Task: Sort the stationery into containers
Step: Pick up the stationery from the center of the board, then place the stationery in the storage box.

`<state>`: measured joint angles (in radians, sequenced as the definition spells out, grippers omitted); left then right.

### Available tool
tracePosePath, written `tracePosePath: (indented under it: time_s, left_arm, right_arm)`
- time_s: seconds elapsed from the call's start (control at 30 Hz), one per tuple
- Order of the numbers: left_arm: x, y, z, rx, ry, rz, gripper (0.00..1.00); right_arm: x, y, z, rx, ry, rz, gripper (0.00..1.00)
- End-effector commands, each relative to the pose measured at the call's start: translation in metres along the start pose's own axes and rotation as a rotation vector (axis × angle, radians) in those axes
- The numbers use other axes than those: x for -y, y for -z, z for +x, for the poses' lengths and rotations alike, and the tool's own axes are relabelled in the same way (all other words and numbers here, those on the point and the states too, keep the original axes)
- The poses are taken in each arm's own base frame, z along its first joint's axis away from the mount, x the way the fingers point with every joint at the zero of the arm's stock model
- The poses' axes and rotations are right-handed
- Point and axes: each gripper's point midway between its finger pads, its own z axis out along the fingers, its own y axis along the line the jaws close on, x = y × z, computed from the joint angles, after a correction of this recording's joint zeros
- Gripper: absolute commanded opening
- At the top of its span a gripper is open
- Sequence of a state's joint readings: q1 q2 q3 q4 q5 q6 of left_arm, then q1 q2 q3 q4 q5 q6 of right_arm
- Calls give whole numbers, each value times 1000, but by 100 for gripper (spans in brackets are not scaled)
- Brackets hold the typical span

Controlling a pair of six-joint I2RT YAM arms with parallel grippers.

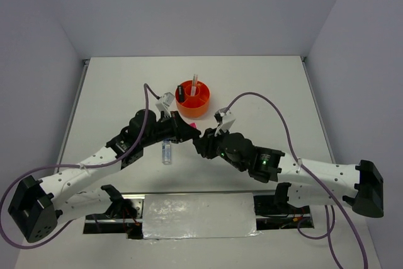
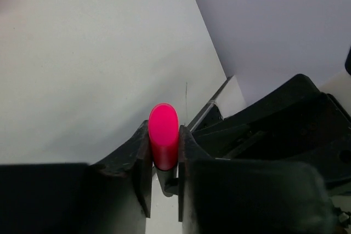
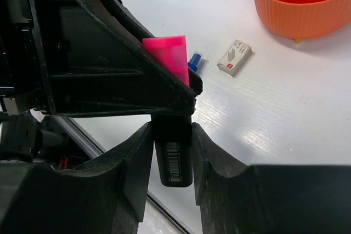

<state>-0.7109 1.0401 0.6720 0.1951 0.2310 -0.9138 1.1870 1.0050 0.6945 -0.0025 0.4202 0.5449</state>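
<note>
The left gripper (image 2: 163,138) is clamped on the pink cap end of the pink-black highlighter (image 2: 163,120), one finger pressed against each side of the cap. The right gripper (image 3: 173,135) pinches the same highlighter on its black, barcoded body, so both arms hold it at once, just on the near side of the orange organiser (image 1: 192,100).

A small white block (image 3: 235,57) with grey print lies flat on the bench (image 1: 264,80), near the organiser's near wall but not touching it. The blue-capped white marker (image 1: 167,151) lies on the bench further to the near left of the organiser, well apart from it.

Inside the organiser, a thin pale pen (image 1: 194,82) stands upright at the central tube. A dark item (image 1: 179,91) leans in a left compartment of the ring.
</note>
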Motion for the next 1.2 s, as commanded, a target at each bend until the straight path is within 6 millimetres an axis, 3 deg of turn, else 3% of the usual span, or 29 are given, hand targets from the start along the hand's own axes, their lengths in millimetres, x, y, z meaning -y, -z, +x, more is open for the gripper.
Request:
tracePosePath:
  time_s: [0.0, 0.1, 0.17, 0.23, 0.27, 0.37, 0.4, 0.53, 0.57, 0.67, 0.8, 0.97, 1.17]
  left_arm:
    - [13, -6, -30, 90, -60, 26, 5]
    - [11, -9, -39, 108, -93, -2, 0]
    - [-5, -9, -54, 162, -142, -108, 0]
    - [-11, -9, -67, 174, -183, -177, 0]
    - [-23, -6, -83, 224, -233, -249, 0]
    - [-25, -5, -124, 309, -358, -315, 0]
    - [-32, -10, -129, 312, -388, -335, 0]
    - [-36, -22, -179, 406, -549, -308, 0]
    - [-36, -27, -184, 403, -574, -288, 0]
    - [-64, -56, -198, 341, -616, -321, 0]
    - [-89, -70, -222, 330, -650, -413, 1]
    - [-111, -80, -232, 342, -651, -471, 7]
    - [-142, -87, -221, 322, -618, -504, 13]
  right_arm:
    - [-14, 2, -10, 47, -8, -64, 39]
    - [-13, 3, -10, 58, 10, -81, 66]
    - [-2, 8, -11, 68, 8, -38, 82]
    - [11, 16, -17, 106, -10, 9, 86]
    - [18, 20, -15, 105, -8, 29, 89]
    - [37, 36, -17, 134, -22, 70, 91]
    - [40, 44, -25, 168, -42, 75, 92]
    - [55, 61, -24, 184, -52, 92, 95]
    - [57, 64, -25, 188, -57, 93, 95]
    - [64, 76, -26, 192, -70, 100, 95]
    - [76, 85, -22, 187, -73, 129, 95]
    - [81, 93, -25, 205, -77, 134, 95]
    - [79, 93, -26, 203, -72, 130, 95]
